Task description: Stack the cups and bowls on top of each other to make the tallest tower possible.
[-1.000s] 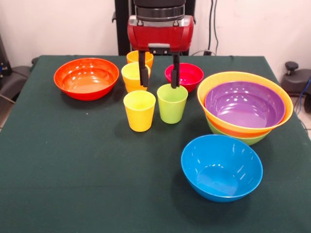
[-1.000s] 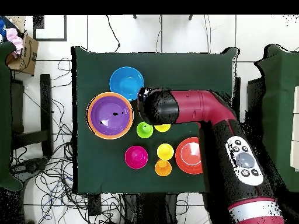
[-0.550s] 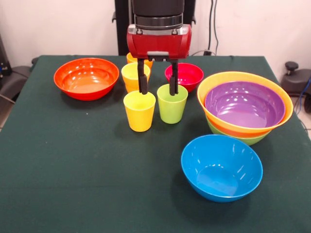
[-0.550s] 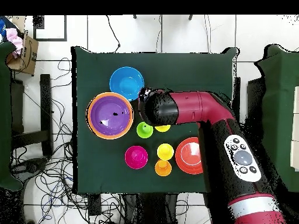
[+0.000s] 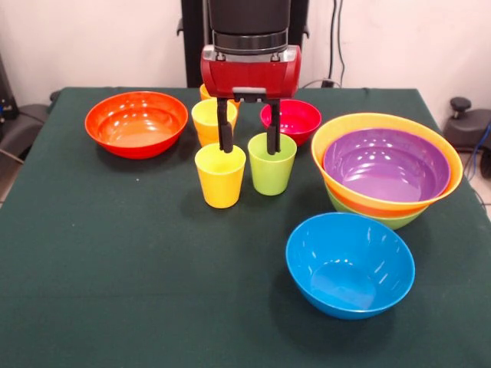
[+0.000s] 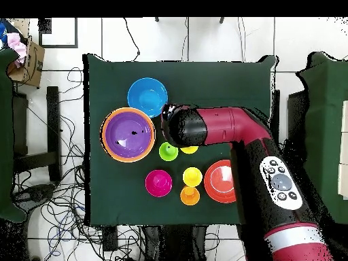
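The gripper (image 5: 248, 142) hangs with its fingers (image 5: 225, 132) spread wide and holding nothing. One tip hangs in front of the yellow cup (image 5: 220, 175), the other in front of the green cup (image 5: 271, 163), so the jaws face the gap between the two cups rather than either cup.

That is the risk, as I judge it: a straight descent would bring the tips down on the cloth in front of the two cups, and a close from there would catch neither. The light tumblers would slide easily on the cloth. Centring over one cup first seems needed.

Both front cups stand upright and empty near the middle of the table (image 5: 115, 268). Behind them, toward the far edge, a second yellow cup (image 5: 209, 119) sits nested in an orange cup, and another orange cup (image 6: 189, 196) stands behind that, mostly hidden in the front view. The magenta bowl (image 5: 295, 118) beside them is empty.

The tower (image 5: 387, 172) so far sits by the front view's right edge: a purple bowl (image 5: 387, 165) nested in an orange bowl (image 5: 337, 134), over a green bowl (image 5: 383, 221). The blue bowl (image 5: 350, 264), toward the near edge, and the red bowl (image 5: 136, 123), at the far left, are empty and well apart.
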Motion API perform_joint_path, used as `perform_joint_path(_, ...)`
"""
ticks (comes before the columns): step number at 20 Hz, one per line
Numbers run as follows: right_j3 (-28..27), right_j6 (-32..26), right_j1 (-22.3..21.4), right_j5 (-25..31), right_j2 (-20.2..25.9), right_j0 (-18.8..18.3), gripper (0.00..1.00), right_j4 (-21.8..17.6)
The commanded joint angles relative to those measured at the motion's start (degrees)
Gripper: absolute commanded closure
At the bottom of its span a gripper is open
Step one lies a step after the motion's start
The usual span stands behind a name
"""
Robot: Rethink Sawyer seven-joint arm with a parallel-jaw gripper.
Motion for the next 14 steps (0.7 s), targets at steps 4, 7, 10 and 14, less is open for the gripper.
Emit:
perform_joint_path(4, 0.0, -9.5, 1.1, 1.1, 3.5, -0.7, 0.0, -4.3)
perform_joint_path(7, 1.0, -13.4, 1.0, 4.4, 5.4, -1.7, 0.0, -4.1)
perform_joint_path(10, 0.6, -15.9, 0.8, 7.6, 5.3, -1.5, 0.0, -5.4)
perform_joint_path(14, 1.3, -17.4, 1.7, 8.3, 5.7, -1.5, 0.0, -7.5)
